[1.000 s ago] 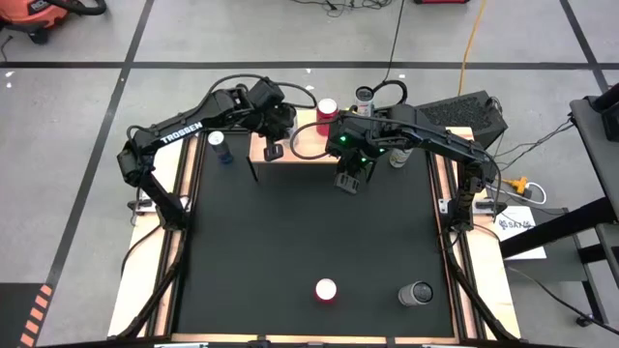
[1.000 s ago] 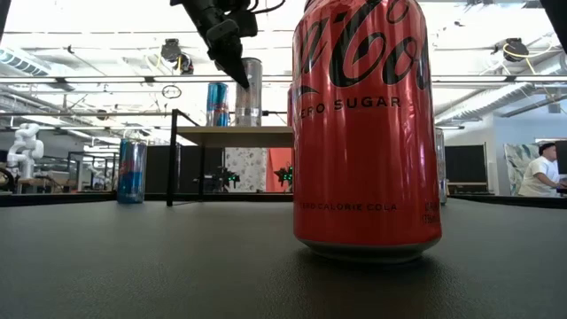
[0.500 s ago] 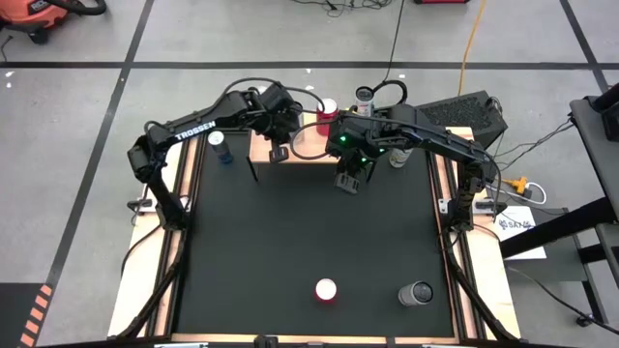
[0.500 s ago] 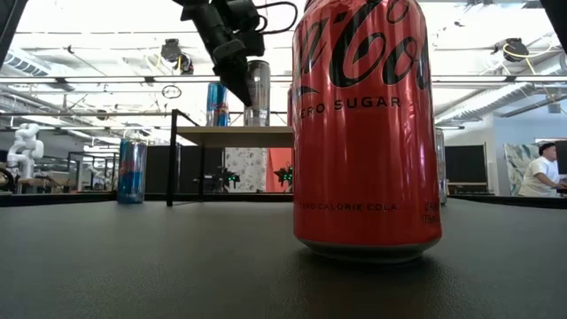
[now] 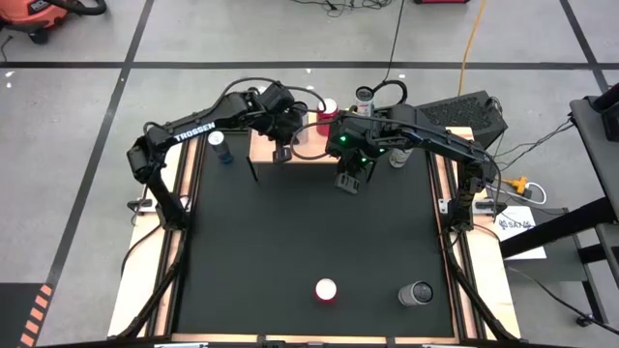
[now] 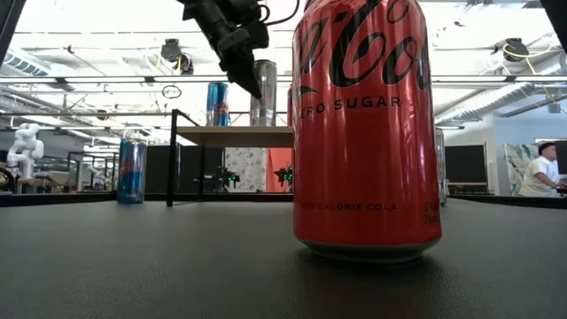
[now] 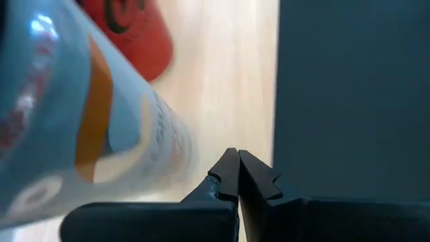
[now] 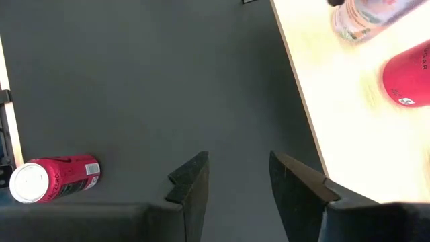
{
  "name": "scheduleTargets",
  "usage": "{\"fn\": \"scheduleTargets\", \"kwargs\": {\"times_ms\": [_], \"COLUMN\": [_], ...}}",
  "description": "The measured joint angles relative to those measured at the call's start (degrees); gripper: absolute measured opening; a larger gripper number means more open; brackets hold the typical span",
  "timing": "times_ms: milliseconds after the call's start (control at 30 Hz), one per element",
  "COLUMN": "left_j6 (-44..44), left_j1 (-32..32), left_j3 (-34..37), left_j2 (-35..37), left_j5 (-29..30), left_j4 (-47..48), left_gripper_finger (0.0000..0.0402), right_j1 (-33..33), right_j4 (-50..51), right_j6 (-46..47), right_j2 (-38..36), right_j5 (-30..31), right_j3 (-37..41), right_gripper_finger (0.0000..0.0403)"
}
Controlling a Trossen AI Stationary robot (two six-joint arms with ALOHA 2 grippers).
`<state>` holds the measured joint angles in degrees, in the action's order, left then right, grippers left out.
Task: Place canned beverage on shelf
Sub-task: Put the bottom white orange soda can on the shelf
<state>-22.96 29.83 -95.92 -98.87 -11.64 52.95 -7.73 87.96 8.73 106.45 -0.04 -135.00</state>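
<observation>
The shelf (image 5: 311, 151) is a light-wood board at the table's far edge. In the low view a blue can (image 6: 217, 105) and a silver can (image 6: 266, 93) stand on the shelf (image 6: 232, 136). My left gripper (image 5: 282, 153) is shut and slants down right beside the silver can (image 7: 80, 121). A red can (image 5: 327, 108) stands near the middle of the shelf's back. My right gripper (image 5: 348, 179) hangs open over the mat in front of the shelf, with nothing between its fingers (image 8: 195, 176). My left gripper (image 7: 236, 158) lies with the outer side of one shut finger against the silver can's side wall (image 7: 176, 151), about halfway up the can. The fingers slant down from the table's left. The can stands upright on the shelf board (image 7: 228, 74).
A red cola can (image 6: 368, 133) stands on the mat near the front edge, with a grey can (image 5: 418, 293) to its right. A blue can (image 5: 221, 145) stands left of the shelf. Two more cans (image 5: 364, 95) (image 5: 398, 155) stand at the far right.
My left gripper, still shut, has moved toward the table's right edge and a little down along the shelf. The silver can has slid rightward on the shelf with it and stays upright.
</observation>
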Motion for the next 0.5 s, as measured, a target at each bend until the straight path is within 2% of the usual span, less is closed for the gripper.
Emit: {"fn": "scheduleTargets", "kwargs": {"times_ms": [367, 500], "left_j6": [3.06, 2.92], "left_j1": [-3.02, -5.13], "left_j3": [0.0, 0.0], "left_j2": [0.0, 0.0], "left_j5": [-0.15, 1.74], "left_j4": [3.96, 4.46], "left_gripper_finger": [0.0, 0.0], "right_j1": [0.0, 0.0], "right_j4": [0.0, 0.0], "right_j6": [0.0, 0.0], "right_j2": [0.0, 0.0], "right_j5": [0.01, 0.01], "right_j3": [0.0, 0.0], "right_gripper_finger": [0.0144, 0.0144]}}
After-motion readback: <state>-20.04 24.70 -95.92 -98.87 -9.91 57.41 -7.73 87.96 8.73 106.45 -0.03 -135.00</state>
